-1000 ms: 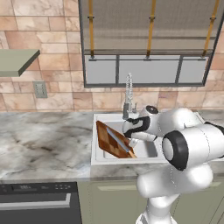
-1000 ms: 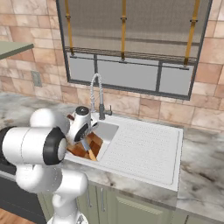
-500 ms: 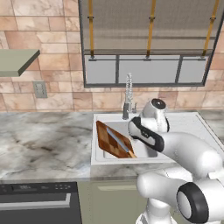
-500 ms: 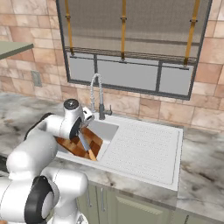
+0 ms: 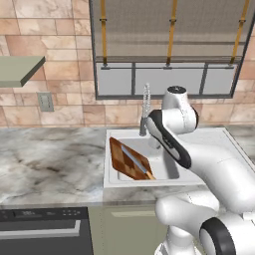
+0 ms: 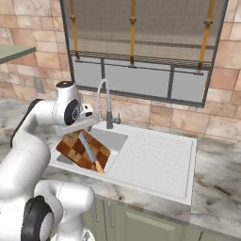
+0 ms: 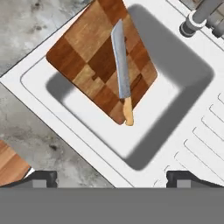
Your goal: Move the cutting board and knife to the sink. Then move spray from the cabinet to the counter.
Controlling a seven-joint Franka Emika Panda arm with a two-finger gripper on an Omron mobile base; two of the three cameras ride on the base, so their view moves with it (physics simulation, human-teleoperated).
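**Kid:** Looking down from the hand, I see two dark fingertips (image 7: 40, 178) far apart at the bottom. Is the gripper (image 7: 111, 178) holding anything?

**Helper:** No. Its fingers are spread wide and nothing is between them. It hangs above the sink (image 7: 192, 127).

**Kid:** Where is the cutting board (image 7: 101, 59)?

**Helper:** It is in the sink's basin, leaning on the basin's left wall. One corner pokes up over the left rim, next to the counter (image 5: 50, 159). It sits tilted, not flat.

**Kid:** And the knife (image 7: 122, 74)?

**Helper:** It lies on top of the board. The blade points toward the back of the sink, and the orange handle hangs a little past the board's front edge.

**Kid:** So that part looks done?

**Helper:** I think so. Both things are in the sink. The spray is likely next, and it has to come out of a cabinet.

**Kid:** What could go wrong?

**Helper:** The board is only leaning, so a bump from the arm as it swings away could make it slip. Then the knife could slide off into the basin. The faucet (image 6: 104, 101) stands at the back rim, close to the arm, so a wide swing could hit it too.
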